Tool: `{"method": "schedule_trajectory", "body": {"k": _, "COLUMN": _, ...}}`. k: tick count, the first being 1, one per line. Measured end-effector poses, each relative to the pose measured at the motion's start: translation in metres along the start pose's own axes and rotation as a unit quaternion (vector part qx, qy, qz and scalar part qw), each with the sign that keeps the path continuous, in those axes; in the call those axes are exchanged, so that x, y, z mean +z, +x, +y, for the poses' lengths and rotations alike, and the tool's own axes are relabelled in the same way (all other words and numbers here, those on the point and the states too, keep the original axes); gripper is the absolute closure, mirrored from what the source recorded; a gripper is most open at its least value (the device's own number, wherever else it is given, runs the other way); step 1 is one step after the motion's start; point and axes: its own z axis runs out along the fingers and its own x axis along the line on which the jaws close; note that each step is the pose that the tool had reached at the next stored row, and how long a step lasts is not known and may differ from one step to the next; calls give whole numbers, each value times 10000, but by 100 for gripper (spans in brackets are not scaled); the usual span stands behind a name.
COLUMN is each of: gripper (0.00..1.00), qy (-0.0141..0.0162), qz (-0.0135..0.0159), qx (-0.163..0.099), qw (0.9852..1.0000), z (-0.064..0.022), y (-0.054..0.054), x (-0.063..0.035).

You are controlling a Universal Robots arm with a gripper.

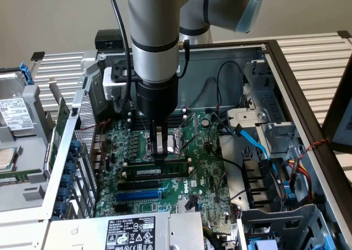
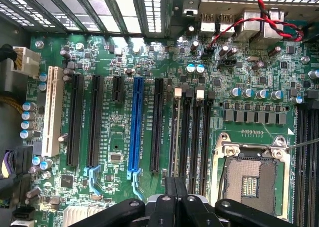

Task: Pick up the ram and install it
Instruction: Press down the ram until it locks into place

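Note:
The ram (image 1: 165, 171) is a long green stick with a white label. It stands on edge in one of the black memory slots (image 1: 137, 183) on the motherboard, just in front of the CPU socket (image 1: 175, 141). My gripper (image 1: 159, 157) points straight down with its fingers shut together, the tips at the ram's top edge near its middle. In the wrist view the shut gripper (image 2: 177, 187) sits over the row of memory slots (image 2: 204, 137), and the ram (image 2: 174, 137) shows edge-on as a thin pale line.
A blue expansion slot (image 2: 134, 127) and black slots lie beside the memory slots. The open CPU socket (image 2: 254, 174) is close by. Blue cables (image 1: 253, 145) and a drive cage crowd the exterior view's right. The case wall (image 1: 71, 123) stands on its left and a labelled power supply (image 1: 129, 233) in front.

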Motion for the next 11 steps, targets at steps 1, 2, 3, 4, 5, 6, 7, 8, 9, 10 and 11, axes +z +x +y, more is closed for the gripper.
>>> {"method": "schedule_trajectory", "body": {"k": 1, "gripper": 90, "qy": 0, "qz": -1, "qx": 2, "qw": 10000, "z": 0, "y": 0, "x": 4}}
{"method": "schedule_trajectory", "body": {"k": 2, "gripper": 90, "qy": 1, "qz": -1, "qx": 5, "qw": 10000, "z": 0, "y": -1, "x": 9}}
{"method": "schedule_trajectory", "body": {"k": 3, "gripper": 90, "qy": 0, "qz": 0, "qx": 7, "qw": 10000, "z": 1, "y": -1, "x": 12}}
{"method": "schedule_trajectory", "body": {"k": 4, "gripper": 90, "qy": 0, "qz": 0, "qx": 9, "qw": 10000, "z": 1, "y": -2, "x": 15}}
{"method": "schedule_trajectory", "body": {"k": 5, "gripper": 90, "qy": -1, "qz": 1, "qx": 10, "qw": 10000, "z": 1, "y": -2, "x": 19}}
{"method": "schedule_trajectory", "body": {"k": 6, "gripper": 90, "qy": -1, "qz": 1, "qx": 12, "qw": 10000, "z": 1, "y": -3, "x": 23}}
{"method": "schedule_trajectory", "body": {"k": 7, "gripper": 90, "qy": -1, "qz": 2, "qx": 14, "qw": 10000, "z": 1, "y": -3, "x": 26}}
{"method": "schedule_trajectory", "body": {"k": 8, "gripper": 90, "qy": -1, "qz": 1, "qx": 15, "qw": 10000, "z": 1, "y": -3, "x": 28}}
{"method": "schedule_trajectory", "body": {"k": 9, "gripper": 90, "qy": -1, "qz": 1, "qx": 17, "qw": 10000, "z": 1, "y": -4, "x": 29}}
{"method": "schedule_trajectory", "body": {"k": 10, "gripper": 90, "qy": 0, "qz": 0, "qx": 18, "qw": 10000, "z": 1, "y": -4, "x": 30}}
{"method": "schedule_trajectory", "body": {"k": 11, "gripper": 90, "qy": 0, "qz": -1, "qx": 17, "qw": 10000, "z": 1, "y": -4, "x": 31}}
